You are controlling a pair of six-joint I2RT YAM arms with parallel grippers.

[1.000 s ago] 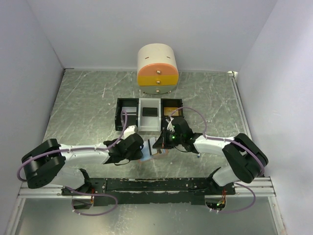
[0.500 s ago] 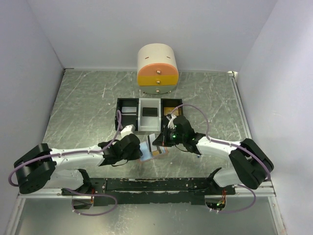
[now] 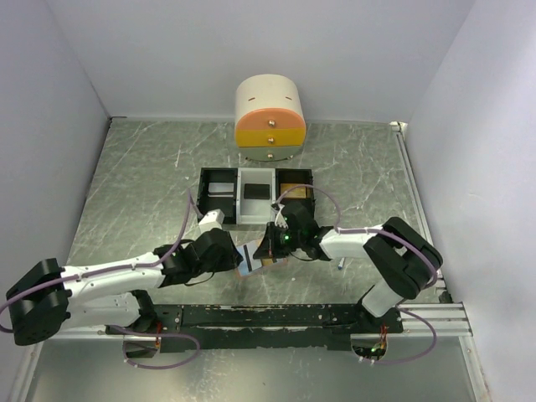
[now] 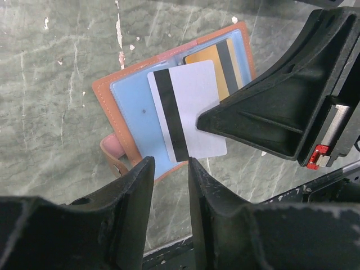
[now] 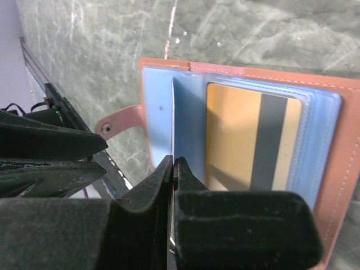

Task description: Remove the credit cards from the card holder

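Found right gripper (image 5: 172, 163) clenched on one long edge of a white-backed card (image 4: 188, 101), gripping it about midway along that edge. Noted a black stripe running down the card's opposite side. Located the card over the left page, as seen from the left wrist, of the card holder (image 4: 102, 95), slightly skewed to it. Could not establish whether lifted clear of the blue lining or resting on it.

Found left gripper (image 4: 170, 166) released, jaws parted by a narrow gap with nothing between them, poised just off the holder's near edge without touching card or holder.

Recorded the card holder lying open and flat, lining upward, snap strap (image 4: 112, 153) sticking out beside the left page. Noted an orange-gold card (image 4: 209, 59) seated in the clear sleeve of the right page, dark stripe showing.

Placed the holder on the table (image 3: 142, 176) close to its near edge, about mid-width, between the two grippers. Logged a row of black-and-white trays (image 3: 255, 194) just beyond it toward the far edge, and a cream and orange drawer unit (image 3: 270, 120) at the far edge against the back wall.
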